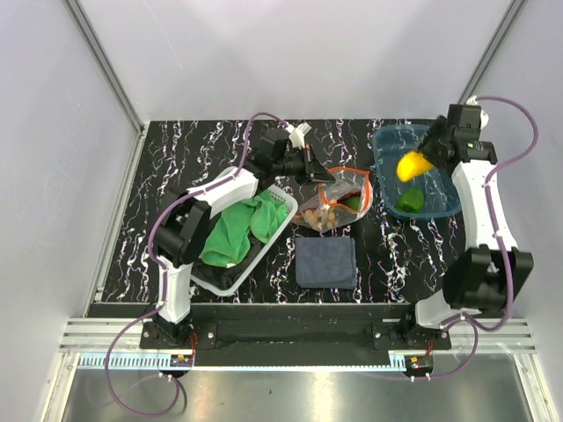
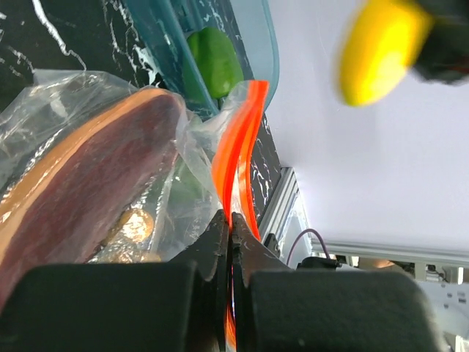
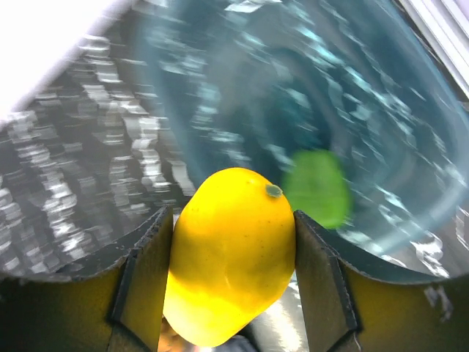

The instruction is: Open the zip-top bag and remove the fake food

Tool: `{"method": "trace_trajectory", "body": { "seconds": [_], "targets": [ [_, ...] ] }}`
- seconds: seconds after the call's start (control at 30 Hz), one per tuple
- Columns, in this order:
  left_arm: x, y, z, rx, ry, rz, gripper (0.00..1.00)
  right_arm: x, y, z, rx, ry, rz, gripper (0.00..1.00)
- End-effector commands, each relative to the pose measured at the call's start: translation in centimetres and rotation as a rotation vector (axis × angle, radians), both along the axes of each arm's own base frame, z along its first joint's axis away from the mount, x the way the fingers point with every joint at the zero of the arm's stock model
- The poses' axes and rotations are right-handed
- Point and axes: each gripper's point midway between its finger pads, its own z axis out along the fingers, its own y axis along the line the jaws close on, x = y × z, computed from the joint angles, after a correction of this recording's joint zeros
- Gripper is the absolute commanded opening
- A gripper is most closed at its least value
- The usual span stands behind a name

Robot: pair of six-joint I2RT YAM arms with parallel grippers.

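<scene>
The clear zip-top bag (image 1: 332,204) lies mid-table, its orange-red zip strip (image 2: 238,143) standing up. My left gripper (image 1: 310,169) (image 2: 230,218) is shut on that strip. Inside the bag (image 2: 80,110) I see fake food: small brown balls (image 2: 136,224), a dark reddish piece (image 2: 80,205) and something green. My right gripper (image 1: 422,154) (image 3: 231,215) is shut on the yellow lemon-like piece (image 3: 231,257) (image 1: 411,165), held above the translucent blue tray (image 1: 444,207) (image 3: 308,81). A green piece (image 1: 409,200) (image 3: 316,187) lies in that tray.
A dark blue cloth (image 1: 325,262) lies in front of the bag. At the left, under my left arm, a white basket (image 1: 230,283) holds a green cloth (image 1: 236,230). The black marbled table (image 1: 396,255) ends at grey walls behind and at the sides.
</scene>
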Motion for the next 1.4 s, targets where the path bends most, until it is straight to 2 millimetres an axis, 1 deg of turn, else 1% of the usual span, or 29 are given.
{"method": "trace_trajectory", "body": {
  "seconds": [0.0,0.07,0.1,0.13,0.17,0.2,0.23,0.27,0.3,0.33,0.4,0.47,0.53,0.57,0.6,0.67,0.77,0.8,0.87,0.9,0.93,0.97,1.0,1.03,1.1,1.13,1.2,1.23,1.37],
  "targets": [
    [-0.1,0.0,6.1,-0.090,-0.141,-0.038,0.00,-0.5,-3.2,-7.4,0.067,0.208,-0.085,0.13],
    [-0.3,-0.1,6.4,-0.117,-0.127,-0.040,0.00,-0.2,-4.2,-10.0,0.099,0.270,-0.104,0.15],
    [-0.3,-0.2,6.5,-0.132,-0.123,-0.042,0.00,-0.1,-4.5,-10.6,0.108,0.284,-0.098,0.17],
    [-0.5,-0.2,6.5,-0.148,-0.112,-0.049,0.00,-0.1,-5.5,-11.8,0.114,0.316,-0.117,0.23],
    [-0.4,-0.3,6.8,-0.170,-0.109,-0.046,0.00,0.2,-6.0,-11.9,0.112,0.318,-0.121,0.27],
    [-0.3,-0.3,6.7,-0.173,-0.105,-0.047,0.00,0.2,-6.4,-12.1,0.108,0.329,-0.118,0.33],
    [-0.3,-0.3,6.7,-0.175,-0.106,-0.048,0.00,0.0,-6.9,-12.6,0.105,0.354,-0.125,0.52],
    [-0.1,-0.3,6.8,-0.176,-0.114,-0.048,0.00,0.3,-7.4,-12.1,0.088,0.346,-0.134,0.63],
    [0.0,-0.3,7.1,-0.180,-0.122,-0.050,0.00,0.3,-7.8,-12.0,0.068,0.352,-0.137,0.71],
    [0.1,-0.3,7.2,-0.181,-0.124,-0.047,0.00,0.2,-7.8,-11.7,0.062,0.357,-0.136,0.83],
    [0.3,-0.4,7.2,-0.187,-0.120,-0.044,0.00,0.0,-7.5,-11.4,0.073,0.359,-0.127,0.89],
    [0.4,-0.6,7.3,-0.195,-0.124,-0.042,0.00,-0.1,-6.9,-10.5,0.095,0.340,-0.109,0.92],
    [0.4,-0.7,6.9,-0.193,-0.116,-0.050,0.00,-0.5,-6.3,-9.8,0.115,0.322,-0.101,0.96],
    [0.4,-0.7,6.9,-0.193,-0.117,-0.053,0.00,-0.7,-5.7,-9.4,0.135,0.313,-0.085,0.99],
    [0.5,-0.7,6.7,-0.190,-0.116,-0.054,0.00,-0.7,-4.9,-9.1,0.140,0.301,-0.067,1.00],
    [0.5,-0.7,6.9,-0.183,-0.110,-0.059,0.00,-1.3,-3.1,-8.1,0.139,0.276,-0.023,0.99],
    [0.4,-0.9,7.1,-0.187,-0.131,-0.061,0.00,-1.8,1.3,-7.0,0.140,0.241,0.107,0.97],
    [0.3,-1.0,7.1,-0.187,-0.128,-0.069,0.00,-1.9,3.9,-5.9,0.122,0.203,0.178,0.93],
    [0.2,-1.1,7.3,-0.191,-0.134,-0.070,0.00,-2.6,6.4,-5.2,0.104,0.176,0.265,0.89],
    [0.3,-1.1,7.3,-0.189,-0.142,-0.067,0.00,-2.9,8.9,-4.5,0.097,0.130,0.340,0.79],
    [0.2,-1.2,7.1,-0.178,-0.148,-0.072,0.00,-3.2,10.2,-4.1,0.120,0.104,0.389,0.74],
    [0.2,-1.3,7.4,-0.175,-0.160,-0.074,0.00,-3.3,11.1,-3.9,0.139,0.078,0.416,0.70],
    [0.3,-1.4,7.1,-0.167,-0.157,-0.075,0.00,-3.3,11.8,-4.0,0.158,0.050,0.439,0.57],
    [0.2,-1.4,6.8,-0.155,-0.147,-0.077,0.00,-3.6,12.8,-4.0,0.193,0.043,0.474,0.46],
    [0.3,-1.6,6.6,-0.156,-0.146,-0.075,0.00,-3.2,13.9,-4.8,0.245,0.053,0.506,0.38],
    [0.1,-1.7,6.5,-0.155,-0.147,-0.079,0.00,-3.5,15.4,-4.8,0.289,0.060,0.566,0.31],
    [0.0,-2.0,6.3,-0.152,-0.139,-0.084,0.00,-3.1,16.7,-5.3,0.302,0.082,0.606,0.27],
    [-0.1,-2.1,6.2,-0.151,-0.136,-0.084,0.00,-3.3,17.6,-5.6,0.302,0.093,0.630,0.27],
    [-0.2,-2.5,6.2,-0.139,-0.142,-0.088,0.00,-2.6,19.4,-6.0,0.305,0.102,0.673,0.27]
  ]
}}
